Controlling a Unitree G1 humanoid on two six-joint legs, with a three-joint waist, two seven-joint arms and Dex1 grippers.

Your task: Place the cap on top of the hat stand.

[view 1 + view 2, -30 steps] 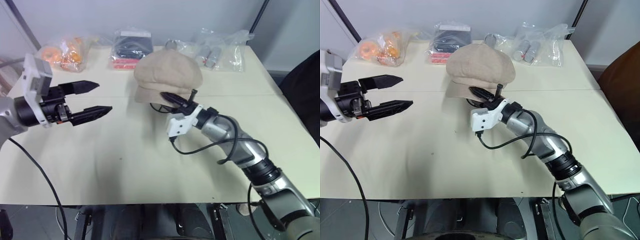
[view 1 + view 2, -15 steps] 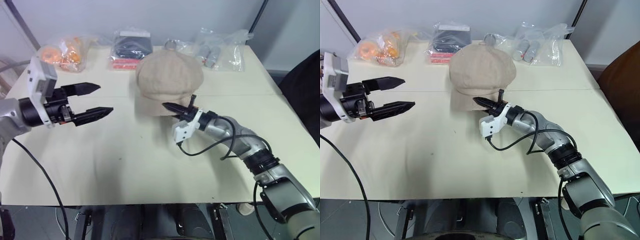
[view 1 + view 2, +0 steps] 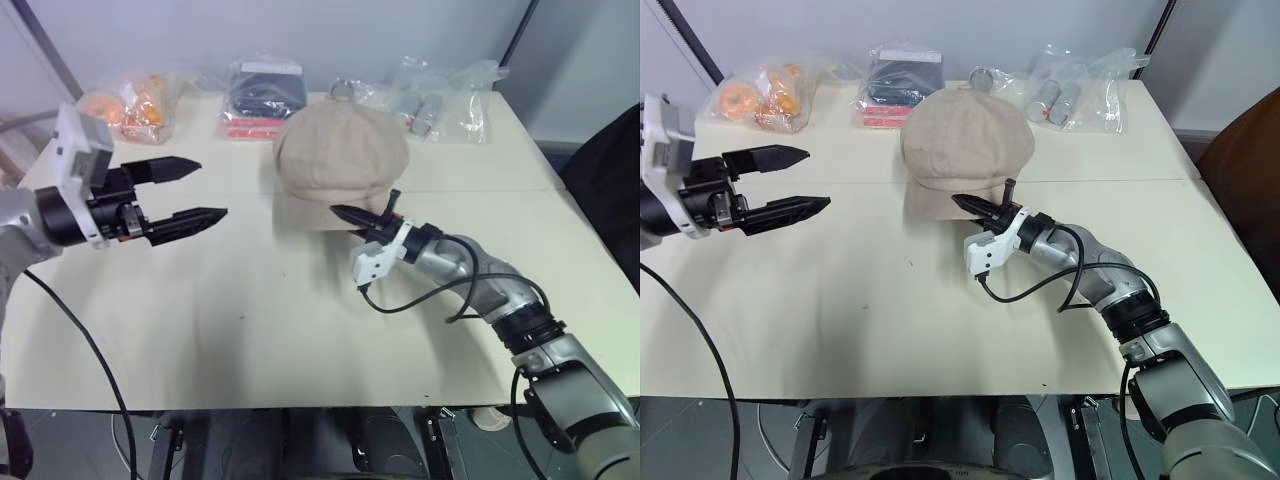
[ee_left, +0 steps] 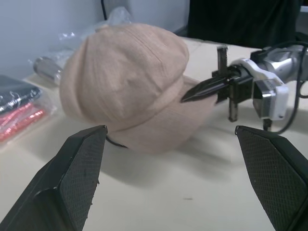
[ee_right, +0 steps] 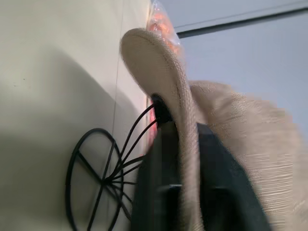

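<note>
A soft beige-pink cap (image 3: 340, 158) with a puffy panelled crown and short brim sits over a black wire hat stand (image 5: 98, 180) near the middle of a pale table (image 3: 250, 330); the stand's ring base and thin curved wires show beneath the brim. The right gripper (image 3: 985, 207) has one finger on each side of the brim edge; it is pinching the brim. The left gripper (image 3: 195, 192) hovers well apart, jaws spread wide, holding nothing. Along the far edge lie clear plastic bags: one with orange items (image 3: 128, 105), one with dark folded goods (image 3: 262, 92), others with grey cylinders (image 3: 430, 100); no writing is legible.
</note>
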